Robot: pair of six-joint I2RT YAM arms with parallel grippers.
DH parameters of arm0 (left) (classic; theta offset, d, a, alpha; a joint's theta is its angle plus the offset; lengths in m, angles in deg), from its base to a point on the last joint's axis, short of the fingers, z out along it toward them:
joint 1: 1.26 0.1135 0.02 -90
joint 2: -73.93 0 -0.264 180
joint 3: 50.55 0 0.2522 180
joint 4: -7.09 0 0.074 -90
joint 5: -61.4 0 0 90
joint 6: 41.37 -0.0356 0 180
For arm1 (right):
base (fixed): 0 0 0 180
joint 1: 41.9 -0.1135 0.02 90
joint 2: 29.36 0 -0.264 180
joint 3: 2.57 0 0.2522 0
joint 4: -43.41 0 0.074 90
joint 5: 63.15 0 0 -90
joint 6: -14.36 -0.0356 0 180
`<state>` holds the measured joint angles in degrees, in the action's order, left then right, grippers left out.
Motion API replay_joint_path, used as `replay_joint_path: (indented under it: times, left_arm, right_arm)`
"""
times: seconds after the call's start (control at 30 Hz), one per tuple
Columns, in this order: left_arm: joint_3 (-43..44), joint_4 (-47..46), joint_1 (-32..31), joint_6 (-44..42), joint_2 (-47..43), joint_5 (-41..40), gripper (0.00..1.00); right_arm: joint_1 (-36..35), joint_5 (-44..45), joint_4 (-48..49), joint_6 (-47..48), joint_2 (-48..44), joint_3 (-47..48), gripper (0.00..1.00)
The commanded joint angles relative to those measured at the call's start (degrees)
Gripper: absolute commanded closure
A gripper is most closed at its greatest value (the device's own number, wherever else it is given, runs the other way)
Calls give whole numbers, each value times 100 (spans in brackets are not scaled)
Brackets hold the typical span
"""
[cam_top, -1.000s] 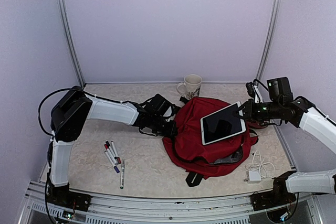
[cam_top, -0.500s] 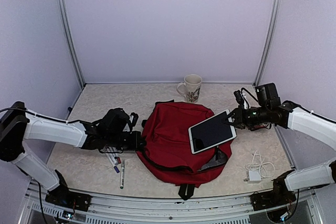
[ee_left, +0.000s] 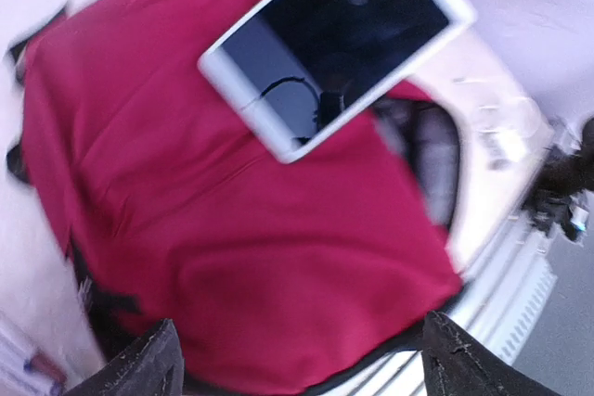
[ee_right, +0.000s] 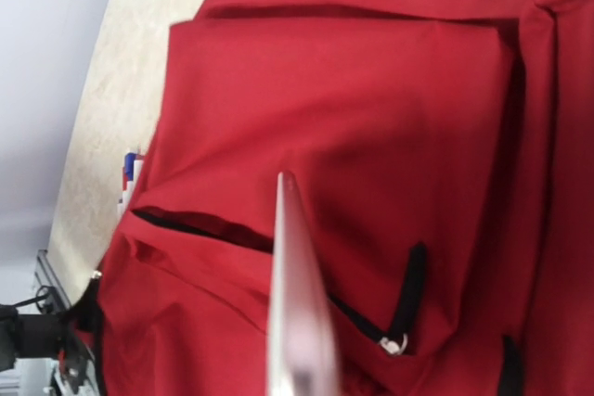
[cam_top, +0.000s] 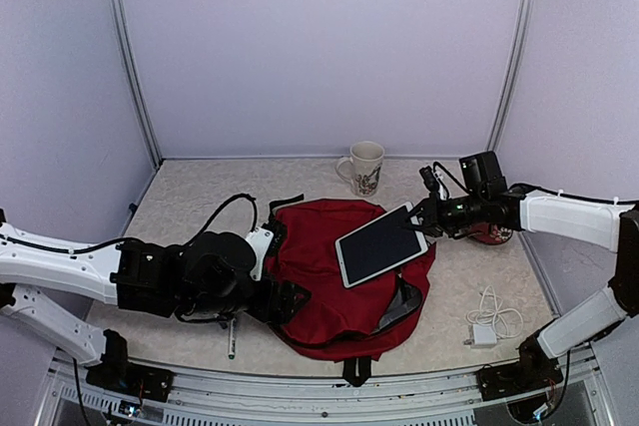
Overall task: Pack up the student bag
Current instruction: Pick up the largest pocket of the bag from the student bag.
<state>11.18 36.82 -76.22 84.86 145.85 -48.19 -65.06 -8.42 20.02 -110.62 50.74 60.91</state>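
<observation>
Right gripper (cam_top: 427,214) clamping tablet (cam_top: 380,244) by corner, tilting it over student bag (cam_top: 319,286), probably aligning for insertion. Left gripper (ee_left: 297,368) gaping empty at bag's left edge, likely readying regrip.

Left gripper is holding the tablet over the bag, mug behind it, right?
No. The right gripper holds the tablet over the bag, with the mug behind it. The top view shows this.
</observation>
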Motion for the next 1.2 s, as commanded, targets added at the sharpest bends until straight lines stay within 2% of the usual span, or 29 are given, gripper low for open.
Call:
replay_joint_path:
  times: [0.0,0.17,0.3,0.43,0.53,0.73,0.8,0.87,0.9,1.07,1.1,1.17]
  left_arm:
    - [689,474,-825,-1587,675,-488,15]
    - [1438,1081,-1676,-2499,2129,-1135,14]
    - [1619,1205,-1613,-2570,2797,-1732,18]
    - [1594,1204,-1208,-2262,2850,-2136,43]
    - [1505,1010,-1069,-2188,2660,-2280,50]
    - [1348,374,-979,-2574,2379,-1851,52]
    - [1408,369,-861,-2604,2372,-1719,69]
    - [1486,307,-677,-2677,2341,-1547,97]
    - [1551,283,-536,-2708,2317,-1441,100]
    - [1956,66,398,-2778,2259,-880,100]
    - [2028,17,567,-2781,2276,-832,100]
    - [2246,-22,906,-2808,2337,-710,100]
  right_arm:
    - [-49,811,-378,588,-277,206,100]
    - [-49,658,-549,594,-535,254,100]
    - [-49,453,-636,579,-653,304,100]
    - [-49,272,-844,622,-804,416,100]
    - [-51,-73,-910,614,-935,485,100]
    - [9,-472,-1037,418,-1291,610,100]
    - [84,-508,-1206,398,-1437,684,100]
    - [215,-541,-1444,416,-1610,772,100]
    - [266,-530,-1618,449,-1704,843,100]
    - [382,-490,-2702,770,-2080,1389,100]
    - [378,-668,-2873,818,-2126,1473,100]
    - [382,-1578,-3034,833,-2210,1527,100]
